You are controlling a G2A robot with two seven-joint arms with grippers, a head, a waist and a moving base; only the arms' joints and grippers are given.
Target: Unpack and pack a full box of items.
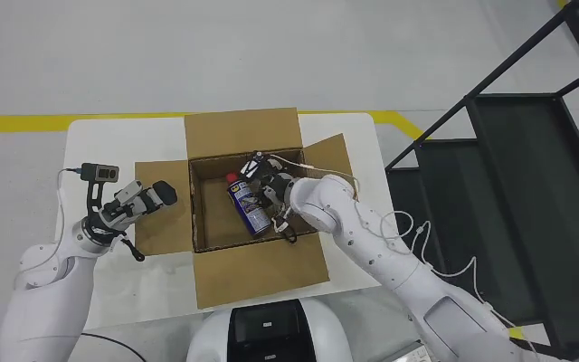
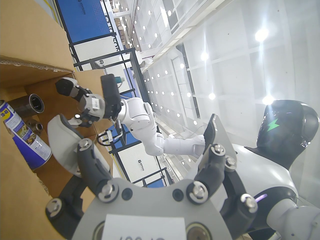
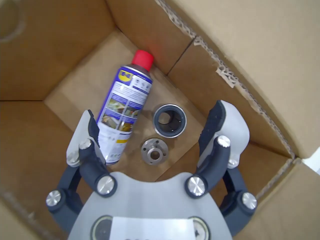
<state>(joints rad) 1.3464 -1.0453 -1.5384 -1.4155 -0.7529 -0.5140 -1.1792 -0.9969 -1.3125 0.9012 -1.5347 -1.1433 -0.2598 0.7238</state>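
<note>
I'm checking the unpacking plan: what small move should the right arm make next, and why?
Probably lift the right gripper up out of the box, leaving the metal sleeve inside. Its jaws stand open above the floor of the box, with the sleeve roughly between them and apart from the spray can. The small flange lies close beside the sleeve, so the lift should be careful.

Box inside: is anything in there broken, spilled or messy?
A little. The spray can lies on its side on the floor of the box, red cap on, nothing spilled. One flap edge is ragged and torn. The metal sleeve and flange beside the can look fine.
</note>
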